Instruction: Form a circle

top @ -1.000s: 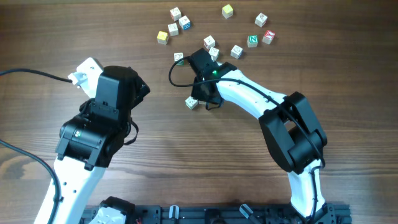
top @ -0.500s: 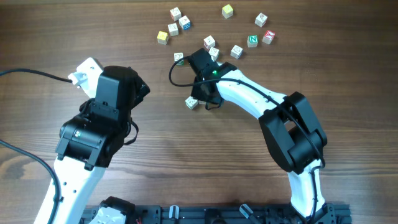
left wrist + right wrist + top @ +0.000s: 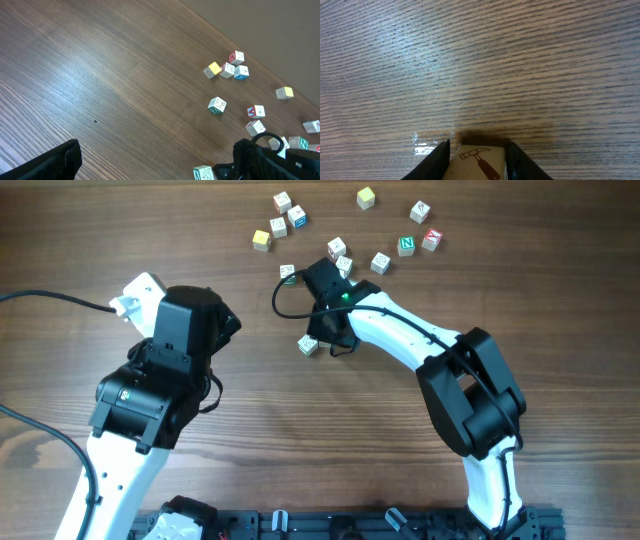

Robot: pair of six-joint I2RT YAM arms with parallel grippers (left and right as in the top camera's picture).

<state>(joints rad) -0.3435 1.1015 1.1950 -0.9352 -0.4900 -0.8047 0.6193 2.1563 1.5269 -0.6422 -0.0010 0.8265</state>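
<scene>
No circle shows in these views; the letter cubes lie loose at the far side of the table. My right gripper (image 3: 477,152) is shut on a white cube with a hammer picture (image 3: 479,162), held low over the wood. From overhead that gripper (image 3: 328,320) covers the held cube. Beside it lie a white cube (image 3: 308,345), a green-marked cube (image 3: 288,272) and the green N cube (image 3: 406,246). A yellow cube (image 3: 262,240) lies further back. My left gripper (image 3: 222,322) stands open with nothing in it, left of the cubes.
More loose cubes lie at the back: a blue one (image 3: 297,217), a red one (image 3: 432,239), a second yellow one (image 3: 366,197) and white ones (image 3: 282,200). A black cable (image 3: 278,298) loops beside the right gripper. Bare wood (image 3: 100,75) lies in front of the left gripper.
</scene>
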